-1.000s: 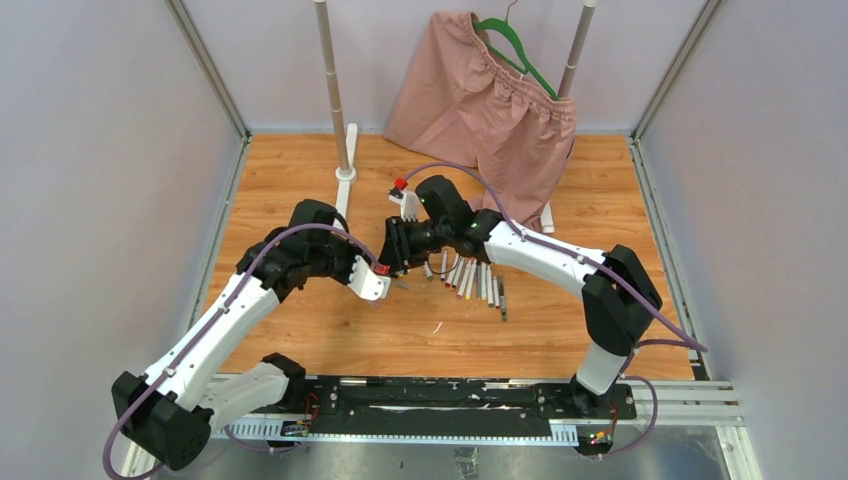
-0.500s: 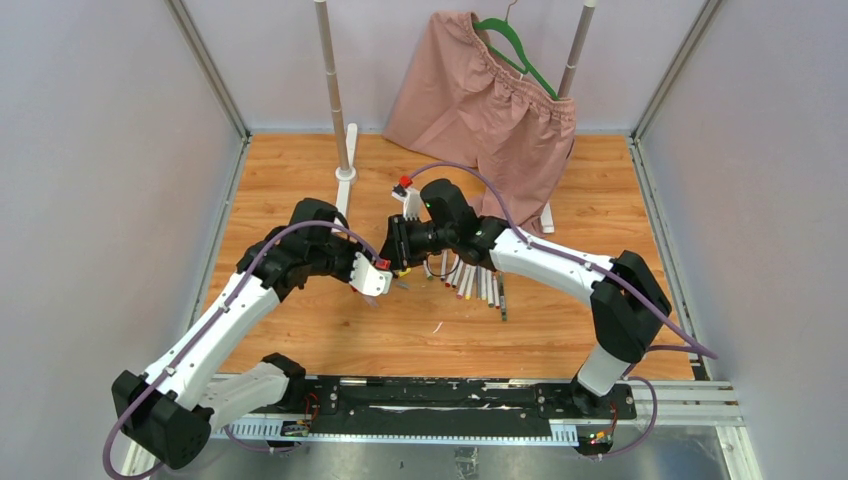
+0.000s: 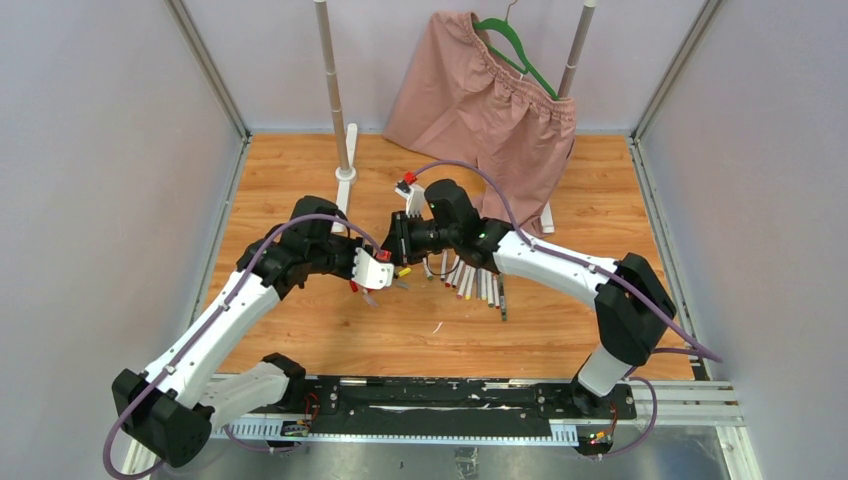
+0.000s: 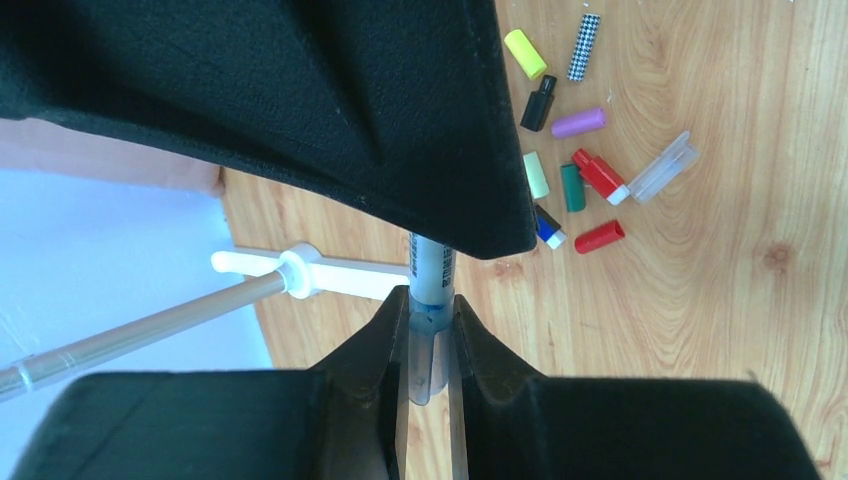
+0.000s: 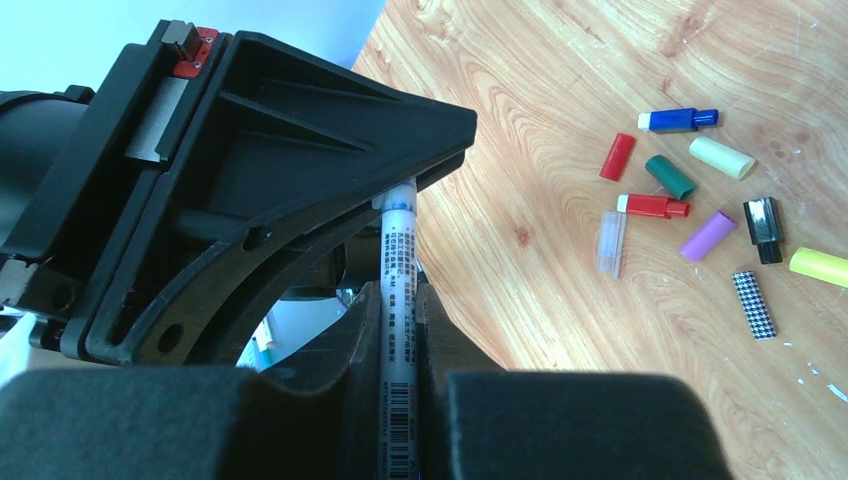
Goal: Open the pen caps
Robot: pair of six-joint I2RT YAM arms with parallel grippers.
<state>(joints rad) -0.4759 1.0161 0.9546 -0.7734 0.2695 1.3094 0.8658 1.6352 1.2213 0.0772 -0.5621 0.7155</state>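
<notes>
- Left end effector (image 4: 430, 305) is clamped on the blue-grey end of 1 pen (image 5: 397, 250), held above the surface (image 5: 560, 270).
- Right end effector (image 5: 397, 300) pinches the same pen's printed barrel, and the 2 meet nose to nose.
- Loose pen caps (image 5: 708, 236) lie scattered on the wood.
- Other pens (image 3: 478, 282) lie in a row beside the right arm.

Only markings: fine blue print and a barcode (image 5: 394, 445) on the pen (image 5: 398, 290) barrel. Too small to read in either wrist view.
</notes>
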